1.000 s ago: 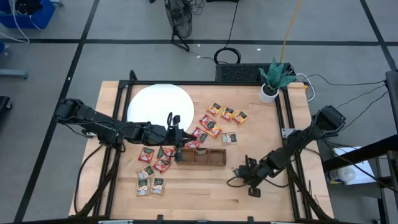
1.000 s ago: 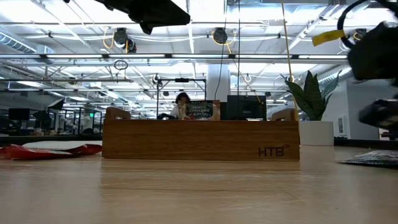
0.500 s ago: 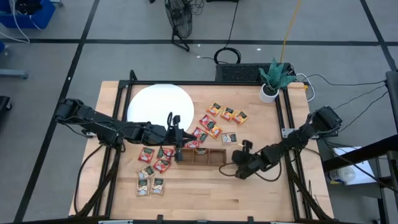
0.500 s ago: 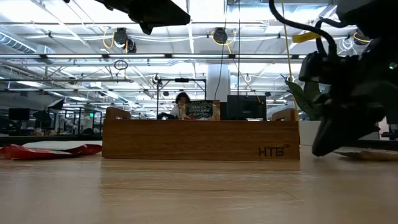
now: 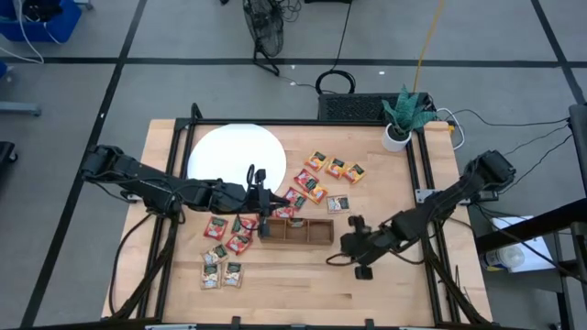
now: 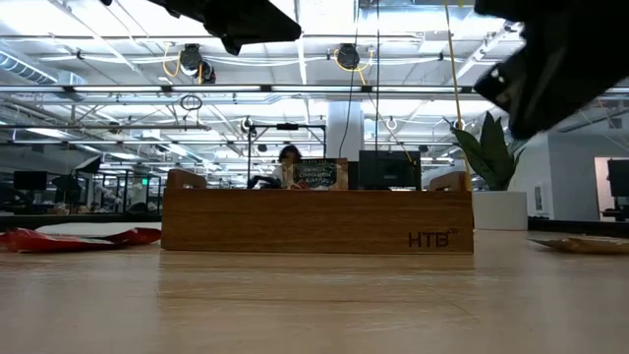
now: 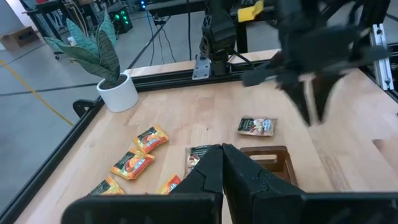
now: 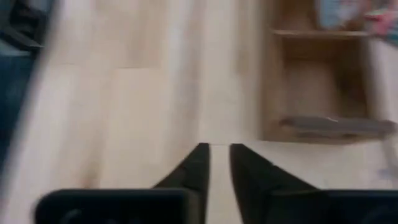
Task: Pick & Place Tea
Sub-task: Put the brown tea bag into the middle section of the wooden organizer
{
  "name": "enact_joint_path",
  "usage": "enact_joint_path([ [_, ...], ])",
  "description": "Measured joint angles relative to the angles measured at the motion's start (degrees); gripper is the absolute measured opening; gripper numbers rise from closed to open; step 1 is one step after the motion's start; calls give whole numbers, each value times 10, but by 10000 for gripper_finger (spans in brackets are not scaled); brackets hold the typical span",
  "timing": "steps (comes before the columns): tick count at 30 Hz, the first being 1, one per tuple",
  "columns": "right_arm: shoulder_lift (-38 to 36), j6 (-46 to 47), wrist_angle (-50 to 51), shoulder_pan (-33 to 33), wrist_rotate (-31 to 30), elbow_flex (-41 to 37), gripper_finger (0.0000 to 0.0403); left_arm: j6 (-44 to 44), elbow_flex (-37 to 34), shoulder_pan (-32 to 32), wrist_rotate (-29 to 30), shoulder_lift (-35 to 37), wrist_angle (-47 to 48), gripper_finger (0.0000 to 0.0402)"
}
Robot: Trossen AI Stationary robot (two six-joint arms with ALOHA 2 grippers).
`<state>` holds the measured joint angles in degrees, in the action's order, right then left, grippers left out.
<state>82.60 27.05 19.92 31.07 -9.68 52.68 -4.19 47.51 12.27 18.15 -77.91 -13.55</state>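
Note:
Small square tea sachets lie flat on the wooden table: orange-yellow ones [image 5: 332,168] at the far right, red ones [image 5: 298,194] by the tray's far side, a pale one [image 5: 339,203], and more [image 5: 227,247] at the near left. My left gripper [image 5: 264,200] hangs shut over the left end of the brown tray [image 5: 295,229], with nothing seen between its fingers [image 7: 222,152]. My right gripper [image 5: 348,249] hovers just off the tray's right end, raised above the table. Its fingers [image 8: 219,155] are slightly apart, point down at a slant, and hold nothing.
A white disc [image 5: 235,156] lies at the far left of the table. A potted plant [image 5: 402,117] stands at the far right corner. Black rails frame the table. Bare wood lies near the front edge [image 5: 303,275].
My right gripper has left the table's near right part, gone toward the tray's right end and risen well above the table top, rolling and tipping as it went. In the low view it has climbed to the picture's top. My left arm has kept still.

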Motion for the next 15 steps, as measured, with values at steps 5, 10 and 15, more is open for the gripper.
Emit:
enact_joint_path([
  [5, 12, -46, -27, 7, 51, 26, 193, 0, 0, 0, 0, 0, 0, 17],
  [10, 11, -53, -162, 9, 156, 17, 282, 0, 0, 0, 0, 0, 0, 17],
  [15, 13, -34, -7, 8, 82, 57, 287, 2, 0, 0, 0, 0, 1, 17],
])
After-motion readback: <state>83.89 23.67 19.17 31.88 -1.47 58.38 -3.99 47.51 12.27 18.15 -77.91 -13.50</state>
